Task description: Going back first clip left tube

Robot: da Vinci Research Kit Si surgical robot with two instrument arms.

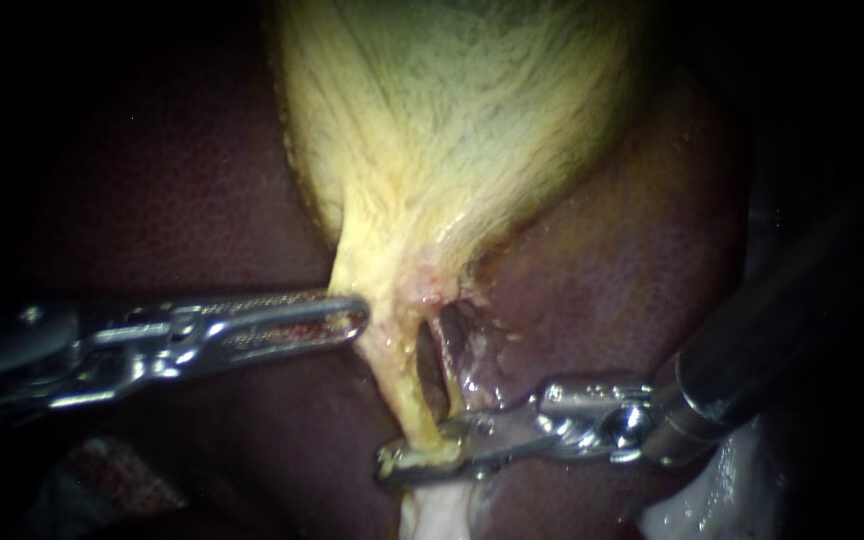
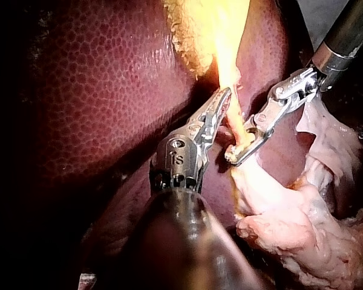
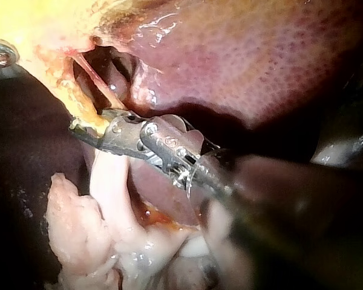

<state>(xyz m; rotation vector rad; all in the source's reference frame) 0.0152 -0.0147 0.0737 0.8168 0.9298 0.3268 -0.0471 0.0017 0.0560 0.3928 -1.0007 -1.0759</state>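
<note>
our right instrument (image 1: pixel 422 458) sits low across left tube (image 1: pixel 400 385), jaws clamped on it just under gallbladder (image 1: pixel 452 120) neck, likely clipping spot. our left instrument (image 1: pixel 347 318) jaws together, tip against neck, we guess to hold tube stretched.

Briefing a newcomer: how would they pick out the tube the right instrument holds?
Find the yellow gallbladder on the dark liver and follow it down to its neck. There the tube is the thick yellow strand left of a small gap, gripped by the right instrument; its neighbour is thin and reddish.
</note>
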